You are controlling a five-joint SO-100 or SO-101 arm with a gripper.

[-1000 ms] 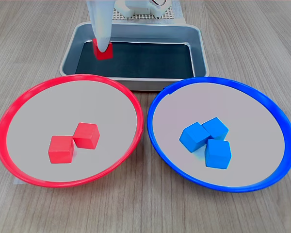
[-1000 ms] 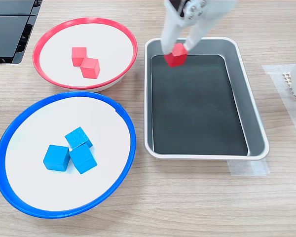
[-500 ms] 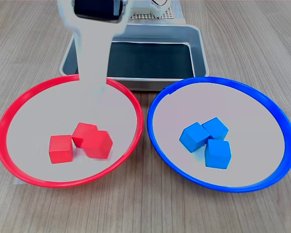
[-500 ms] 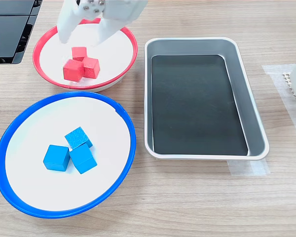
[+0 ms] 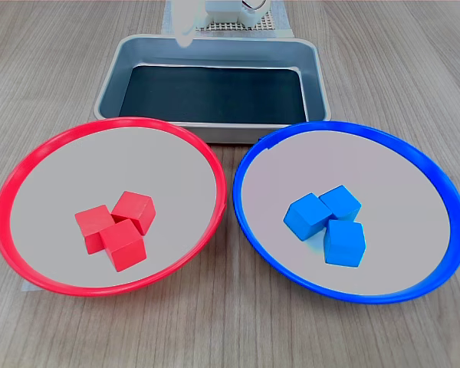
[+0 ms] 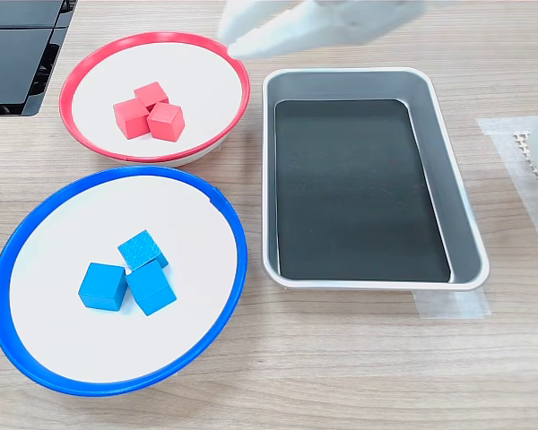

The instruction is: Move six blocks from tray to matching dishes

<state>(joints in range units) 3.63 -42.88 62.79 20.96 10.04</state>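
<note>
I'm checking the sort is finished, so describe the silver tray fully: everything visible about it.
The tray is a rectangular silver metal pan with rounded corners, a raised sloping rim and a flat black bottom. It lies flat on the wooden table, beside the red-rimmed dish and the blue-rimmed dish. In both exterior views it holds no blocks. In the second exterior view the gripper hangs blurred above its corner near the red-rimmed dish, not touching it.

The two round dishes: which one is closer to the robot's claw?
The red-rimmed dish. In the second exterior view the gripper hangs just over its rim beside the tray, while the blue-rimmed dish sits farther off, toward the bottom of the picture.
</note>
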